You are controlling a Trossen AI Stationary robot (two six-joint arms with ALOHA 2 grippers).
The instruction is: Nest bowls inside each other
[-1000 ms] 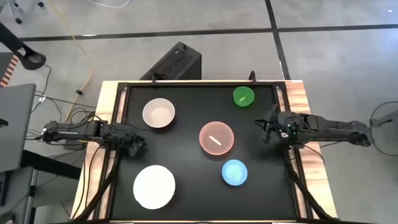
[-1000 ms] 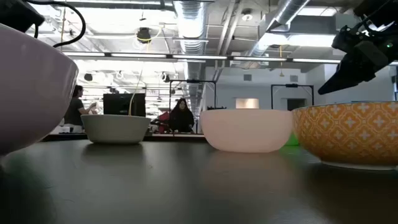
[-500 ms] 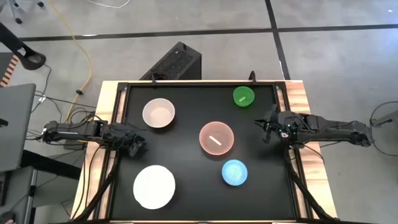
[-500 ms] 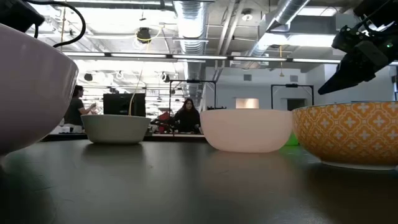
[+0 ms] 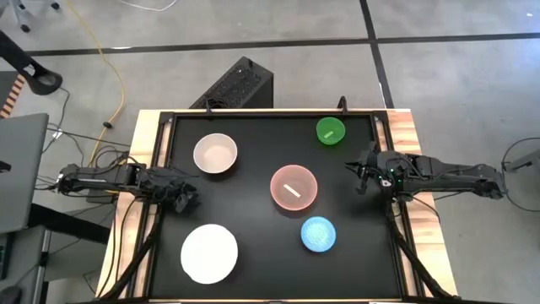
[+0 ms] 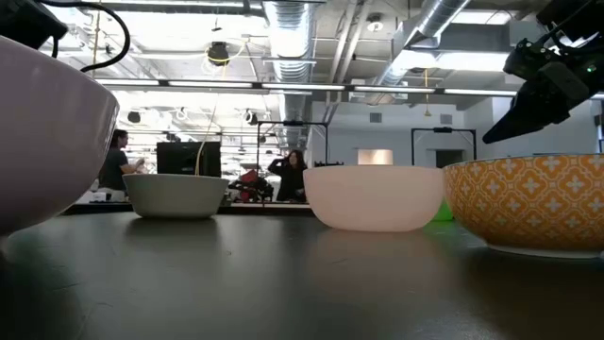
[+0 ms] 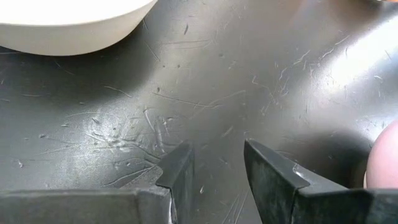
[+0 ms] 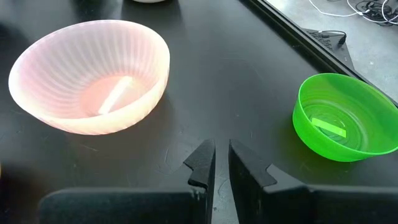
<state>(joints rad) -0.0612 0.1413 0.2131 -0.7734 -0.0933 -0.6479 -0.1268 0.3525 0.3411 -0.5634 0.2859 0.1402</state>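
Five bowls rest on their bases on the black tabletop, all apart from each other. The cream-white bowl is far left and the large white bowl near left. The pink bowl is central, the light blue bowl sits near it toward the front, and the green bowl is far right. My left gripper is at the left edge, open, over bare tabletop. My right gripper is at the right edge, between the pink bowl and the green bowl. Its fingers stand a narrow gap apart, with nothing between them.
A raised black rim and wooden side strips border the tabletop. In the low view the white bowl fills the left side. A bowl with an orange-patterned wall stands at the right, in front of my right gripper. People show in the room behind.
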